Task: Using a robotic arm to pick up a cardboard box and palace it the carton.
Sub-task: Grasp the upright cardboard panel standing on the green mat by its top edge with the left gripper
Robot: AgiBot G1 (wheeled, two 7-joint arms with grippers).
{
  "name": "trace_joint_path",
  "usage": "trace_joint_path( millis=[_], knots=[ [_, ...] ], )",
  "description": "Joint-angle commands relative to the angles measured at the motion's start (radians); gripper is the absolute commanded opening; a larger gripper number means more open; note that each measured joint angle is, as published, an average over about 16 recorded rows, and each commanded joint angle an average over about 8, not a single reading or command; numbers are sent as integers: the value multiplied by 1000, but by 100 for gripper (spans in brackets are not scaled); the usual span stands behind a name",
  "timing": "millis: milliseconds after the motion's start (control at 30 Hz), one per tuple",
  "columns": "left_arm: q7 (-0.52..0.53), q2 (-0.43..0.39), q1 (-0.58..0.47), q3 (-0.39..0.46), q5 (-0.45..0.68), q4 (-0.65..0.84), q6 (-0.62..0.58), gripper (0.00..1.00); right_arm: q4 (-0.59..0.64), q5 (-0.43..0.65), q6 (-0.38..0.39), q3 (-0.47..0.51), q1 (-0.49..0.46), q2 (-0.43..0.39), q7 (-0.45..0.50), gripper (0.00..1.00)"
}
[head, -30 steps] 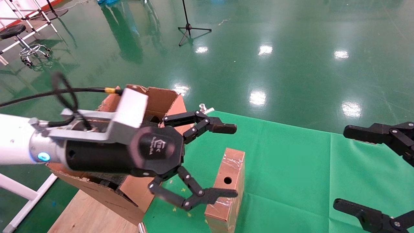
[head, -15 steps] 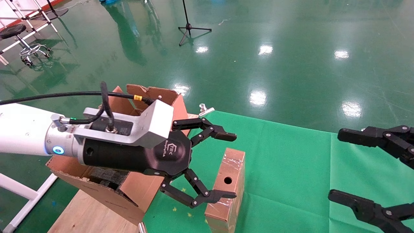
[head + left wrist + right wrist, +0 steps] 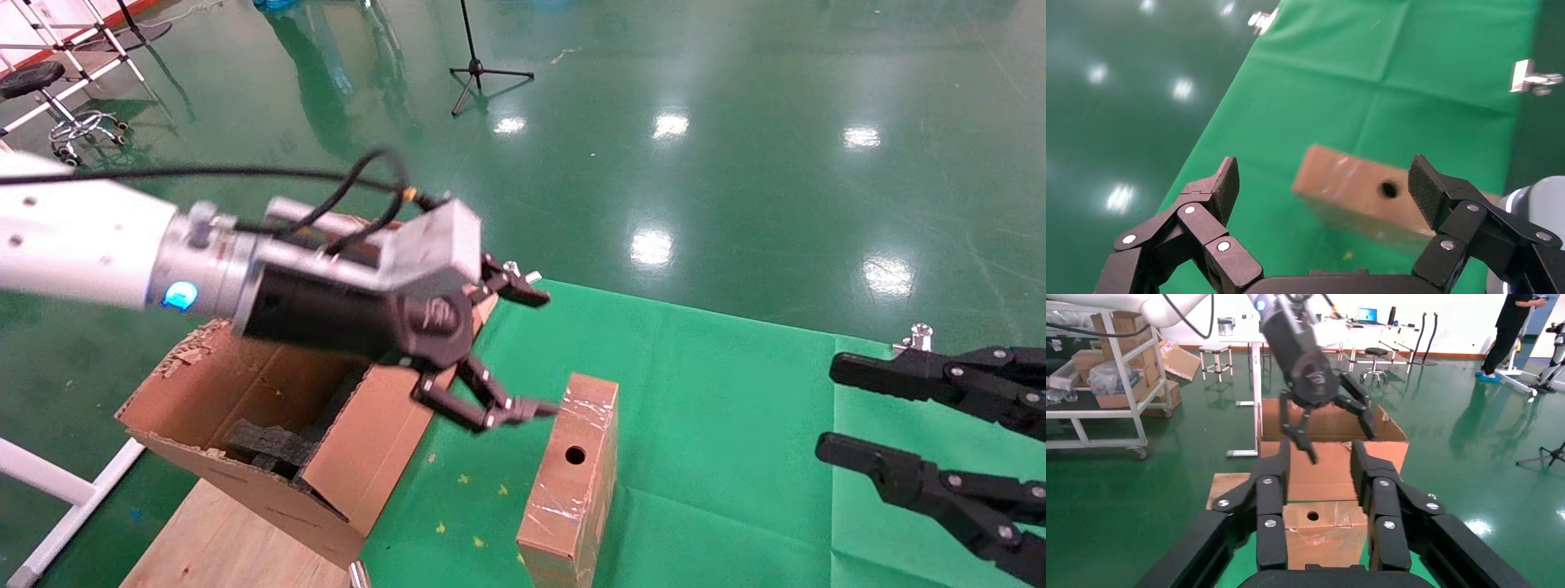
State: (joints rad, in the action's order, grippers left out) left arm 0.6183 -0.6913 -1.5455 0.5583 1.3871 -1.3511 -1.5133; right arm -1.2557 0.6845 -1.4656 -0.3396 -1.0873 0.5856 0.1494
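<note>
While the slim cardboard box [image 3: 569, 476] stood on its edge on the green cloth [image 3: 735, 392], no claw held it yet.

The robotic arm [image 3: 90, 241] was on the left, and its left gripper [image 3: 523, 353] hung wide open and empty, just to the left of the box and a little above it, not touching it. So nothing of the job looked done: the box had to be grabbed, lifted and put into the big carton [image 3: 245, 425]. That carton sat to the left of the box, upright, with a torn rim and black foam blocks [image 3: 270, 445] inside. The blocks could get in the way when the box goes in. The right gripper [image 3: 825, 408] waited far off on the right, closing. Far away on the shiny green floor [image 3: 735, 163] stood a thin black stand [image 3: 482, 69] and a stool [image 3: 49, 90].
</note>
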Motion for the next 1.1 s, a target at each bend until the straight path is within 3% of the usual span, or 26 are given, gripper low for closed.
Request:
trace_joint_path(
  millis=[33,267,733,1100],
  knots=[
    [79,-27,-47,28,56,0,-2,100,0,0,0,0,0,0,0,0],
    [273,-93,-121,91,121,-4,-24,100,0,0,0,0,0,0,0,0],
    [296,-94,-149,126,170,28,-34,100,0,0,0,0,0,0,0,0],
    [520,-206,-315,336,315,76,-75,100,0,0,0,0,0,0,0,0]
  ],
)
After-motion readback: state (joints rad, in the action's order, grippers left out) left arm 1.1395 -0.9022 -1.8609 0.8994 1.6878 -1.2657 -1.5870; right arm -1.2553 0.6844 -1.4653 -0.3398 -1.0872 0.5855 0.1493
